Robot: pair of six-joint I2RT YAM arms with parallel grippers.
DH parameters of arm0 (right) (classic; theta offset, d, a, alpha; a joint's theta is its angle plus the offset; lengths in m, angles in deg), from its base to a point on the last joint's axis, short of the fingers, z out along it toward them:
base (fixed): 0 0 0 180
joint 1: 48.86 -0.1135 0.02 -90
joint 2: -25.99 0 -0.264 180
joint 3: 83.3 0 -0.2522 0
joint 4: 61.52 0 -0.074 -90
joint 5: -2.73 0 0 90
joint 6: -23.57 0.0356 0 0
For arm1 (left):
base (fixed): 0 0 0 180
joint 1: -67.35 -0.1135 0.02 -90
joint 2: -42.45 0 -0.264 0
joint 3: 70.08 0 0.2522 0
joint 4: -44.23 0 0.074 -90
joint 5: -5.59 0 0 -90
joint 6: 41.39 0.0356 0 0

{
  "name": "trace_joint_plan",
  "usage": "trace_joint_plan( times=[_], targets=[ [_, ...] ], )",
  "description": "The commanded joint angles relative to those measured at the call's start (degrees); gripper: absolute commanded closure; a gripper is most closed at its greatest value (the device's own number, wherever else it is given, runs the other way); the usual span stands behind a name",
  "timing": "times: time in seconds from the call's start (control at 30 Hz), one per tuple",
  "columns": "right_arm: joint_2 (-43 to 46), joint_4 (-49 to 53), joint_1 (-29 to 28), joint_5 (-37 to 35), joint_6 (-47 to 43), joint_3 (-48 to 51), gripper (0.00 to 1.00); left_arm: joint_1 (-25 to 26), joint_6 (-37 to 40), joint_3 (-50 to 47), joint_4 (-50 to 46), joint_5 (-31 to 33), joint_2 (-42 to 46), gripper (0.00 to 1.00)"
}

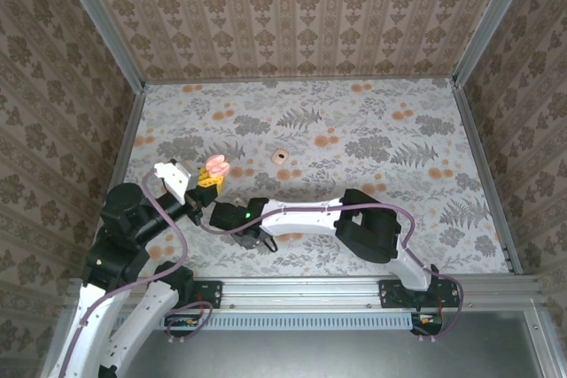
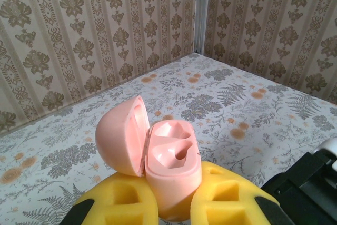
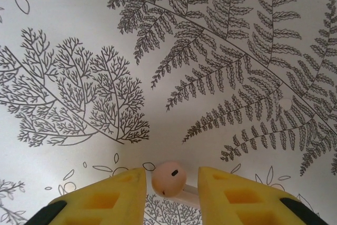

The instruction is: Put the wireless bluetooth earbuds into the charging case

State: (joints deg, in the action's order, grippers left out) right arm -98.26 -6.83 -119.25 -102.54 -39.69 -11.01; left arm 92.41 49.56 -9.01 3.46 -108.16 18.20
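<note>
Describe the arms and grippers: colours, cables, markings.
Both arms have white links and black joint housings: left arm, right arm. A mauve cable loops along each. A green light glows near the right wrist. The left gripper and right gripper have yellow fingers with square recesses and black backing.

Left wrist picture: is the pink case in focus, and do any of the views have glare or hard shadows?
Left wrist view: the open charging case is sharp, softly shaded inside, no glare. Right wrist view: the earbud and fern print are crisp, shadow faint. Top view: even, diffuse light, no hard shadows.
</note>
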Motion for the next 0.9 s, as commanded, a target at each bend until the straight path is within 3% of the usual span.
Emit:
trace_joint_plan(
  times=[0.0, 0.5, 0.87],
  targets=[
    [-1.59, 3.62, -0.61, -2.77, -1.26, -2.22, 0.68, -0.29, 0.13, 0.78, 1.91, -0.59, 0.66, 1.00],
    [-4.33, 4.70, -0.98, -2.66, -1.30, -4.25, 0.69, -0.36, -1.11, -0.28, 2.91, -1.56, 0.67, 1.00],
    [-2.02, 5.15, 1.04, -1.26, 1.50, -3.57, 0.78, -0.32, -0.88, -1.36, 4.74, -3.54, 1.26, 1.00]
  ],
)
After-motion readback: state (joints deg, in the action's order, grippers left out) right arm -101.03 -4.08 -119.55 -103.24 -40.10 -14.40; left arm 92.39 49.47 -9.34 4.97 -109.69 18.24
